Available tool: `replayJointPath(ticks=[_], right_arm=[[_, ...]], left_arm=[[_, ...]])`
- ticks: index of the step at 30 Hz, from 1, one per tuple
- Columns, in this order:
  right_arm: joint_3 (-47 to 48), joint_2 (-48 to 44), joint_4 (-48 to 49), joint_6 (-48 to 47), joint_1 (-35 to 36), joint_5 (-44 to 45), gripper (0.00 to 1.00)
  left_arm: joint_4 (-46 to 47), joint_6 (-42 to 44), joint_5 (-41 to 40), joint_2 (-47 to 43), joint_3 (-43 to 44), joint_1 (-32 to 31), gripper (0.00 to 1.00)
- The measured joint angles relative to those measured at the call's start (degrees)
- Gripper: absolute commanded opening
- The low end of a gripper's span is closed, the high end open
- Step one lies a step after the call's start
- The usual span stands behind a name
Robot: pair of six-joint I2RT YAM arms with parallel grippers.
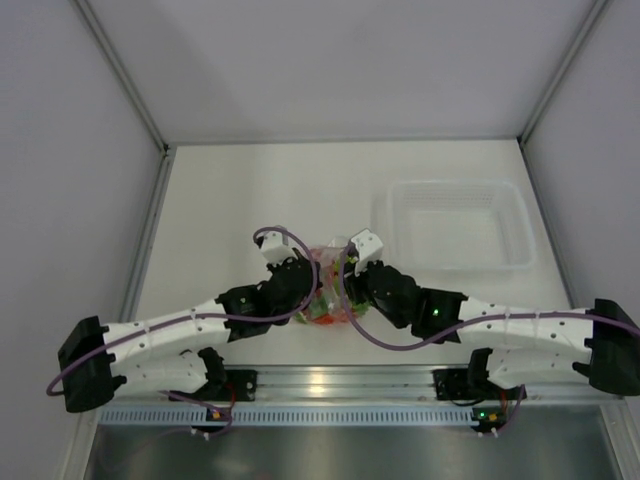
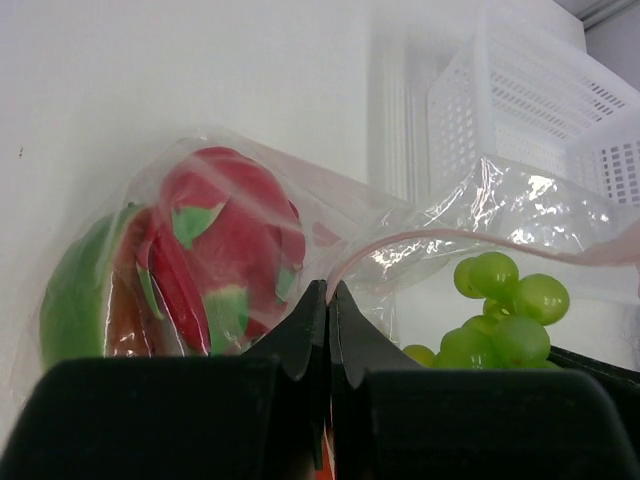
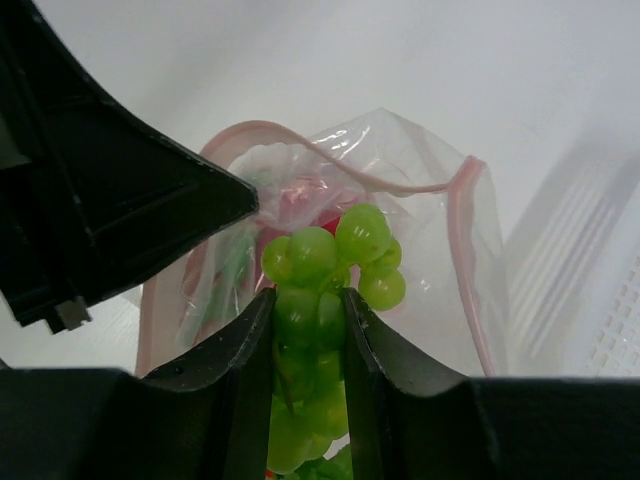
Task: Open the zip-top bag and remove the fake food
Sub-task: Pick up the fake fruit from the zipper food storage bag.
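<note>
The bag [image 1: 325, 290] lies on the surface [image 1: 250, 190] between the arms, near the tub [image 1: 455, 225], with its mouth open. The left tool [image 2: 328, 300] is clenched, apparently pinching the bag's lip. The right tool [image 3: 307, 297] grasps the grapes [image 3: 312, 255] at the mouth. A dragon fruit [image 2: 225, 240] sits inside.

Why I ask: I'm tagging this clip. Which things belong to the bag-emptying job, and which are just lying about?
Job: zip-top bag, pinched by the left gripper; green grapes, held by the right gripper; dragon fruit inside the bag.
Lying about: rigid plastic tub.
</note>
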Motion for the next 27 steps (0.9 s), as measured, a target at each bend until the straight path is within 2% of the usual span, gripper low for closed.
replayJointPath(ticks=[8, 16, 27], right_arm=[[0.2, -2.4, 0.4, -2.6, 0.4, -1.8, 0.06], [2.0, -2.4, 2.6, -4.2, 0.5, 0.3, 0.06], [10.2, -1.6, 2.6, -6.1, 0.5, 2.2, 0.06]], left_arm=[[-0.1, 0.0, 1.3, 1.5, 0.6, 0.0, 0.0], [-0.1, 0.1, 1.4, 1.5, 0.7, 0.0, 0.0], [-0.1, 0.1, 1.3, 1.2, 0.7, 0.0, 0.0]])
